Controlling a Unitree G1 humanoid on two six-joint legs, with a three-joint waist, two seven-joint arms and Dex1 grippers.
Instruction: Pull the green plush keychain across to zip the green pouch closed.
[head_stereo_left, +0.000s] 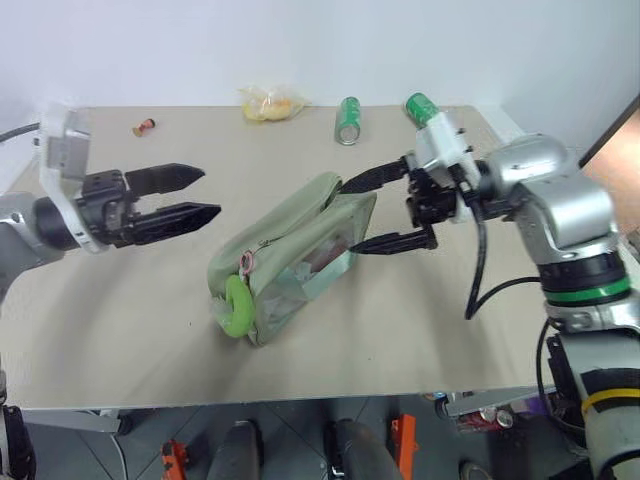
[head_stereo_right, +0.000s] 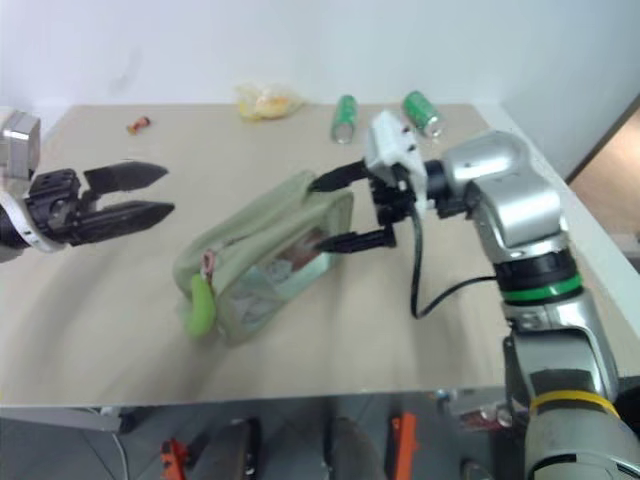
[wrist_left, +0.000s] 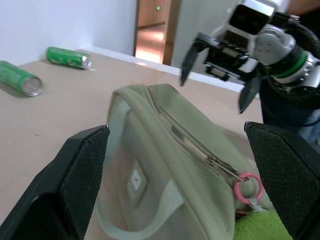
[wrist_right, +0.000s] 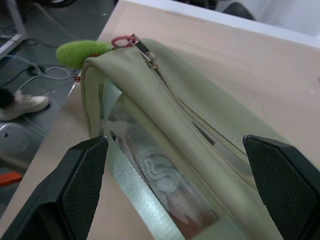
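Observation:
The green pouch (head_stereo_left: 300, 250) lies slantwise mid-table, its clear panel facing the front edge and its zipper running along the top. The green plush keychain (head_stereo_left: 237, 305) hangs at the pouch's near-left end from a pink ring (wrist_left: 246, 181) on the zipper pull. My left gripper (head_stereo_left: 210, 192) hovers open to the left of the pouch, pointing at it and apart from it. My right gripper (head_stereo_left: 349, 217) is open at the pouch's far-right end, one finger on either side of that end and nothing clamped. In the right wrist view the keychain (wrist_right: 82, 51) lies at the zipper's other end.
Two green cans (head_stereo_left: 349, 120) (head_stereo_left: 421, 104) lie at the table's far edge, beside a yellow bag (head_stereo_left: 272, 103). A small red object (head_stereo_left: 145, 126) sits far left. The table (head_stereo_left: 120, 330) ends just in front of the pouch.

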